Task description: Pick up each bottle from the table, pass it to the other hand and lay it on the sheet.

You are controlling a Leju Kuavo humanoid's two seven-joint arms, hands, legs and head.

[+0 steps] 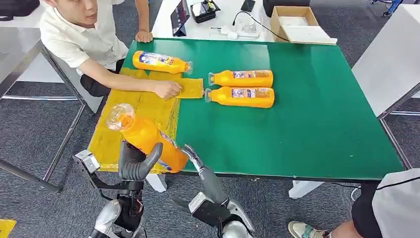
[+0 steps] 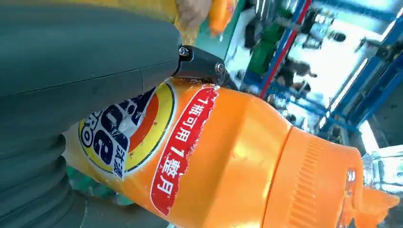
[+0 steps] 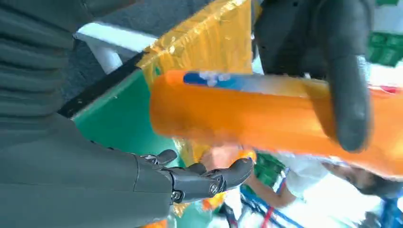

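My left hand (image 1: 134, 163) is gripping an orange bottle (image 1: 146, 136), tilted cap-up over the yellow sheet (image 1: 148, 106) | my right hand (image 1: 192, 157) is hovering just beside the bottle's base, fingers apart, holding nothing | the sheet is lying on the green table (image 1: 307, 124), a person's hand (image 1: 166, 89) pressing on it.

Held bottle (image 2: 228, 156), left wrist view: red sticker (image 2: 183, 152) with white Chinese text "1瓶可用1整月". Beside it round yellow-edged label (image 2: 123, 137) with big blue letters, cut by left hand (image 2: 71, 71), not readable whole; small dark blue characters at label edge, too unclear to read. Head view: three bottles lying on desk (image 1: 307, 124) have blue and orange labels, print too small to read.
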